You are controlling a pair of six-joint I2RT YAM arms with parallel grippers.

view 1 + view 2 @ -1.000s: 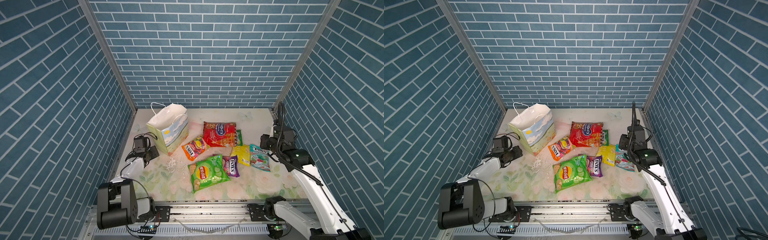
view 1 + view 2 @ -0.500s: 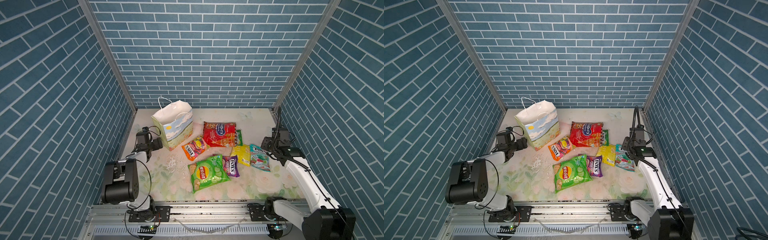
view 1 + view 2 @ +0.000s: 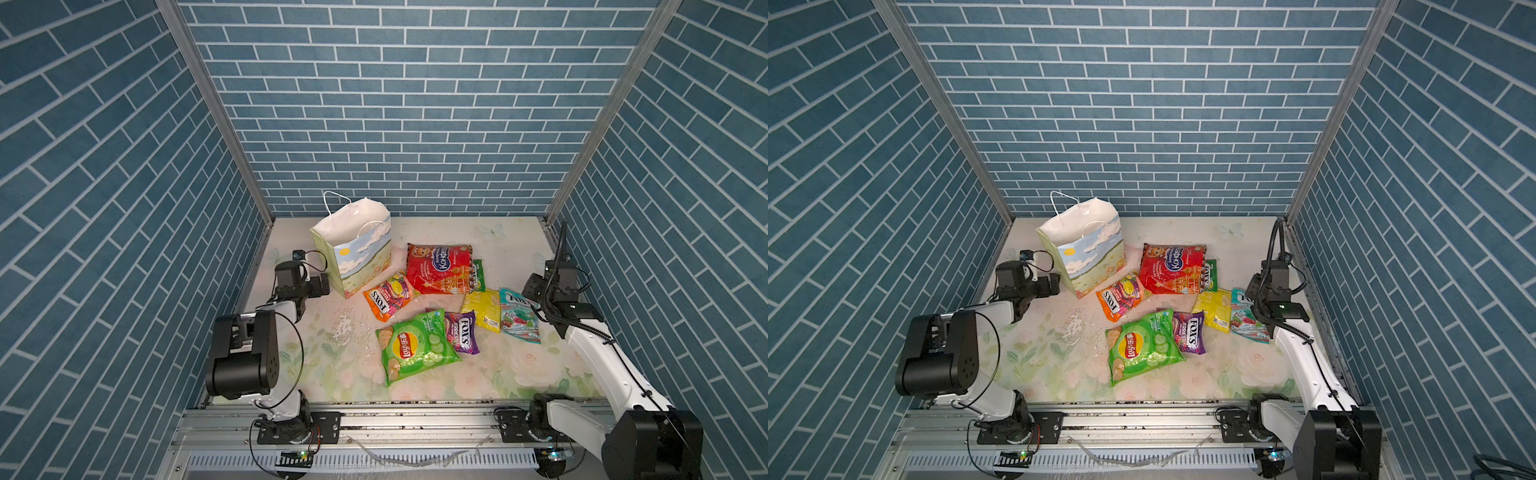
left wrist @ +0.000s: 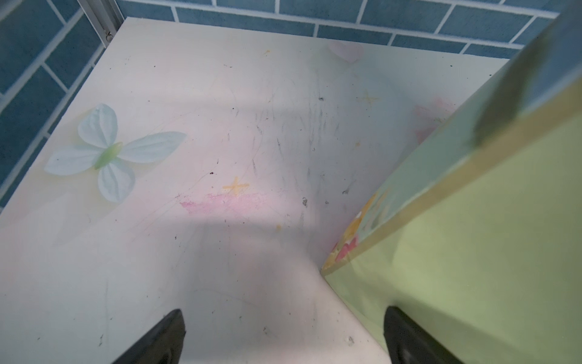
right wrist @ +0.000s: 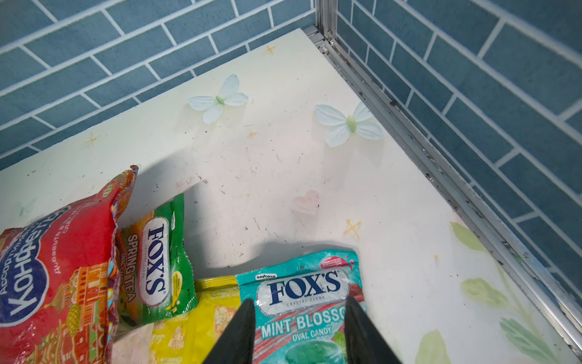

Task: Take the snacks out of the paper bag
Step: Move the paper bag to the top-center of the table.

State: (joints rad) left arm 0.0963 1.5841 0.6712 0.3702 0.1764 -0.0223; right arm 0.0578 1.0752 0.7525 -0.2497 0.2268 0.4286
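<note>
The paper bag (image 3: pixel 357 249) stands upright at the back left, its mouth open; its inside is hidden. My left gripper (image 4: pixel 285 315) is open, low beside the bag's pale green side (image 4: pixel 472 252), holding nothing. The snacks lie on the table right of the bag: large red packet (image 3: pixel 440 268), small green (image 3: pixel 478 274), orange Fox's (image 3: pixel 386 295), green Lay's (image 3: pixel 415 345), purple Fox's (image 3: pixel 461 332), yellow (image 3: pixel 482 309) and teal Fox's (image 5: pixel 302 286). My right gripper (image 5: pixel 299 302) hangs open well above the teal packet.
White crumbs (image 3: pixel 345 328) are scattered on the floral table in front of the bag. Blue brick walls close in three sides, and a metal edge strip (image 5: pixel 441 176) runs close to the right gripper. A rail (image 3: pixel 395 419) borders the front.
The left gripper has opened and let go of the bag, which has gone from tilted to upright. The right gripper has come lower.
</note>
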